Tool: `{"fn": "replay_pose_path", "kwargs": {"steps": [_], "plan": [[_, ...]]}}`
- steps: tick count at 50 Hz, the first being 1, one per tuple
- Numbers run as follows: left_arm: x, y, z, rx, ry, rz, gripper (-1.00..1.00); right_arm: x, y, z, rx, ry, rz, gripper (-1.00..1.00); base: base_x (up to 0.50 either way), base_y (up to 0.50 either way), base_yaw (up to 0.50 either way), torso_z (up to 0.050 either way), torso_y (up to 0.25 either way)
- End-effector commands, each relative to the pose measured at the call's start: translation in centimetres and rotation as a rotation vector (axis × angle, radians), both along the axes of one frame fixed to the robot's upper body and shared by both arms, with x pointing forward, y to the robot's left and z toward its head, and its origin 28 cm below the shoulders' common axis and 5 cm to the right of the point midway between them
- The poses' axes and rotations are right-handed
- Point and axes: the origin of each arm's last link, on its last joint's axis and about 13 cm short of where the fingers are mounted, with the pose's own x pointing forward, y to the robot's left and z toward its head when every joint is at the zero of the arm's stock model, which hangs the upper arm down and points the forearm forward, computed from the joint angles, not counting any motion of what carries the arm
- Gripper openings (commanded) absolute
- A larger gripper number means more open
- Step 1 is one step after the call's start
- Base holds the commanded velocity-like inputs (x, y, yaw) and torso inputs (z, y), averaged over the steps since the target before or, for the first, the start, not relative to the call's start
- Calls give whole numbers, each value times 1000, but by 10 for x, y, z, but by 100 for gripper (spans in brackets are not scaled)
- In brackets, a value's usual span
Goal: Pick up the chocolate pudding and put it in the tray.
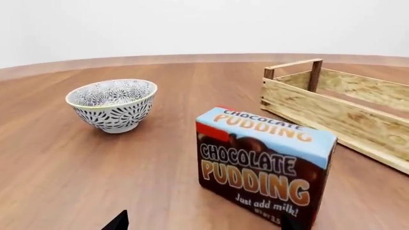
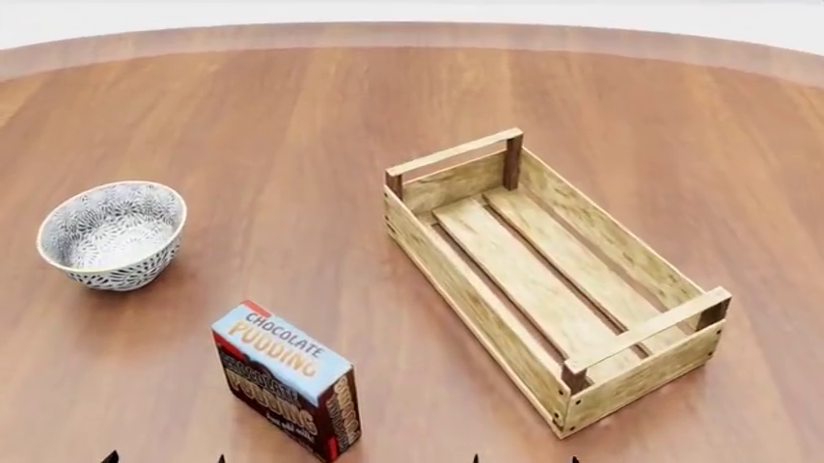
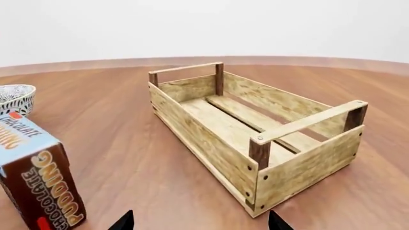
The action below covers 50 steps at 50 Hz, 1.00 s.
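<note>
The chocolate pudding (image 2: 286,381) stands upright on the wooden table, front left of the tray; it also shows in the left wrist view (image 1: 263,165) and at the edge of the right wrist view (image 3: 35,179). The tray (image 2: 551,275) is an empty light-wood slatted crate lying diagonally at centre right; it also shows in the right wrist view (image 3: 255,139) and the left wrist view (image 1: 338,110). My left gripper (image 1: 201,224) is open just short of the pudding, one fingertip near its lower corner. My right gripper (image 3: 201,223) is open and empty, near the tray's closest corner.
A round patterned white bowl (image 2: 114,234) stands on the table to the left, beyond the pudding; it also shows in the left wrist view (image 1: 114,104). The round wooden table's (image 2: 386,106) far edge curves across the back.
</note>
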Motion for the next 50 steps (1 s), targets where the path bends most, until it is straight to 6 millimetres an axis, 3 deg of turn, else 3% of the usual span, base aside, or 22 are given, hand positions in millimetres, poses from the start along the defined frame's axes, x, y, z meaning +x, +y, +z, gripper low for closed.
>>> {"fn": "replay_pose_path", "kwargs": {"steps": [1, 29, 36, 43, 44, 45, 50], "plan": [[-1, 0, -1, -2, 2, -2, 100, 0, 0, 0, -1, -1, -2, 100, 273, 51, 0, 0, 0], [-2, -2, -1, 4, 4, -5, 100, -4, 2, -4, 44, 33, 49, 100, 223, 46, 0, 0, 0], [-3, -3, -5, 6, 10, -14, 100, -24, 1, -24, 21, 78, 210, 100, 0, 0, 0, 0, 0], [-4, -3, -7, 7, 14, -17, 100, -36, -4, -38, 21, 102, 257, 100, 0, 0, 0, 0, 0], [-5, -4, -8, 3, 18, -15, 100, -42, 2, -52, 12, 122, 415, 100, 0, 0, 0, 0, 0], [-5, -4, -8, 4, 18, -15, 100, -43, 3, -54, 7, 128, 425, 100, 0, 0, 0, 0, 0], [-6, -4, -10, 4, 19, -16, 100, -44, 3, -54, 2, 130, 437, 100, 0, 0, 0, 0, 0]]}}
